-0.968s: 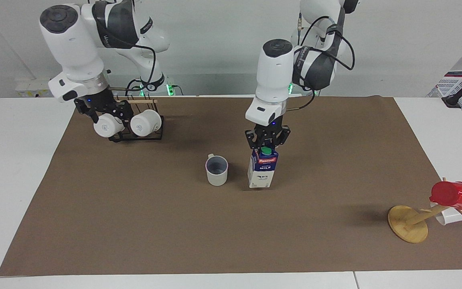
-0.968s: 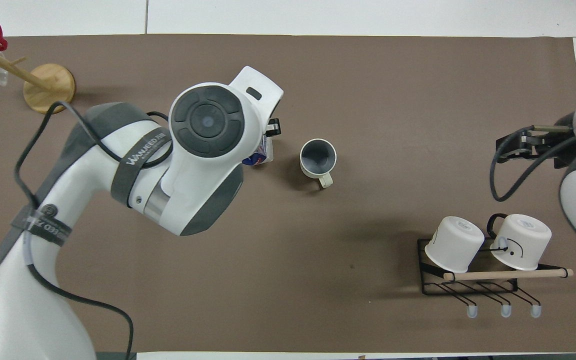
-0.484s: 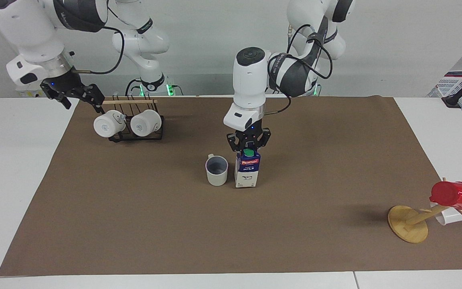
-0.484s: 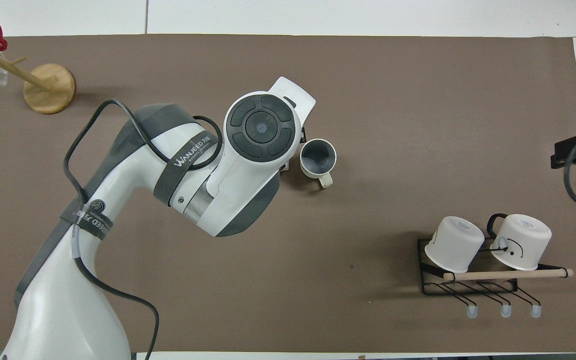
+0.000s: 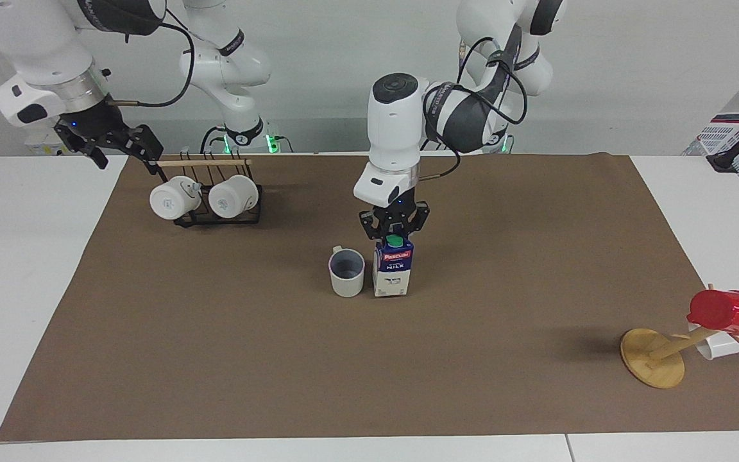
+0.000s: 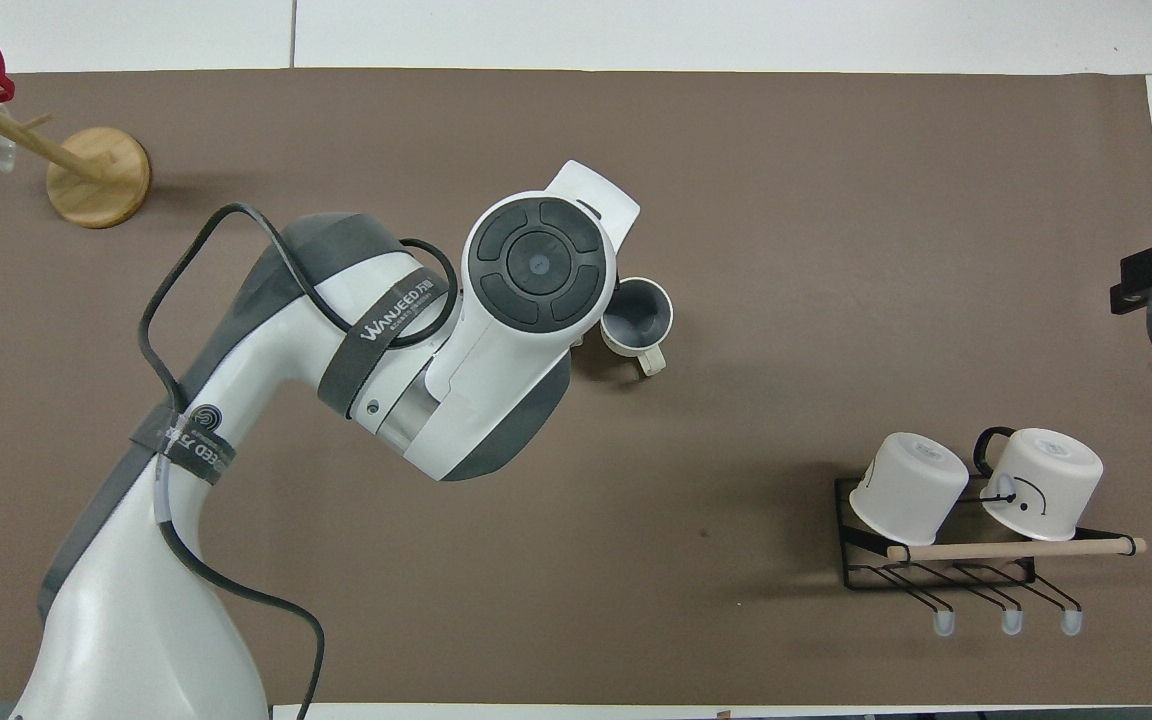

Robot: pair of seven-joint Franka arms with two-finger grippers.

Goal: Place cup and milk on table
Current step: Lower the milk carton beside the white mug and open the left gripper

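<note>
The off-white cup (image 5: 347, 273) stands upright on the brown mat of the table (image 5: 369, 385), with its handle toward the robots. It also shows in the overhead view (image 6: 636, 315). The milk (image 5: 393, 273) stands upright on the mat close beside the cup, toward the left arm's end. My left gripper (image 5: 394, 232) is shut on the carton's top, around the green cap. In the overhead view the left arm (image 6: 536, 262) hides the carton. My right gripper (image 5: 127, 154) is open and empty, raised over the mat's edge beside the mug rack.
A black wire rack (image 5: 215, 215) with two white mugs stands near the robots at the right arm's end; it also shows in the overhead view (image 6: 946, 560). A wooden mug tree (image 5: 652, 358) holding a red cup (image 5: 725, 312) stands at the left arm's end.
My left gripper has carried the milk sideways toward the cup and now holds it right beside it. My right gripper has risen and drawn away from the rack's mugs.
</note>
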